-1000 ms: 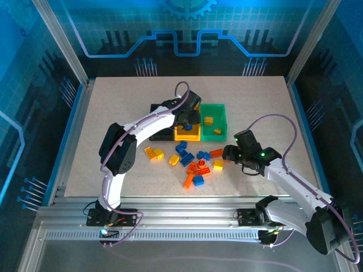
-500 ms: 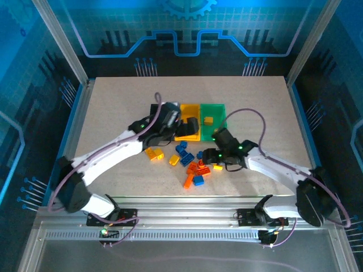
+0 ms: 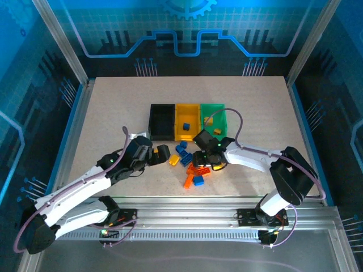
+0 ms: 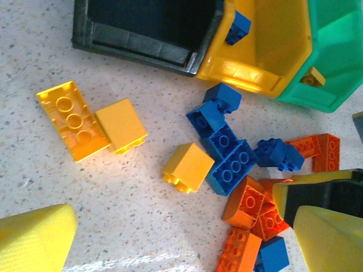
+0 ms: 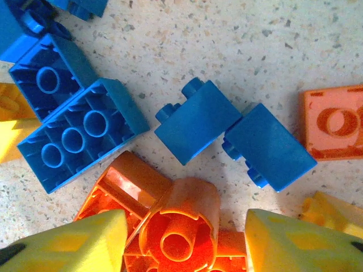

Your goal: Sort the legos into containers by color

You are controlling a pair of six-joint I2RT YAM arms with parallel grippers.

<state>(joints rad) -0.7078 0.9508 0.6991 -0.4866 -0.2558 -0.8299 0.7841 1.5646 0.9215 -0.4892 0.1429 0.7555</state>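
No brand name or legible writing is seen. A raised mark is carried by one orange brick (image 5: 334, 122) at the edge of the right wrist view, but it is cut off there and cannot be read.

The three containers are joined in a row on the speckled tabletop (image 3: 113, 113): a black bin (image 3: 162, 105), a yellow bin (image 3: 187, 136) and a green bin (image 3: 213, 105). One blue brick (image 4: 238, 27) is seen lying in the yellow bin, and yellow bricks (image 3: 209, 120) in the green bin. The loose legos (image 3: 197, 180) are scattered just in front of the bins, with orange, blue and yellow mixed and several touching. At the pile's left side a flat yellow plate (image 4: 72, 119) and a yellow block (image 4: 121, 124) are laid touching. A third yellow block (image 4: 188, 166) is set just beside an underside-up blue piece (image 4: 232, 167).

The left hand (image 4: 181, 243) is spread wide over the tabletop beside the pile, and nothing is held in it. The right hand (image 5: 181, 243) is held low over the pile, its jaws partly spread on either side of an orange piece (image 5: 181, 226). Neither finger (image 5: 74, 243) seems to touch that piece yet, and a narrow gap is left at each.
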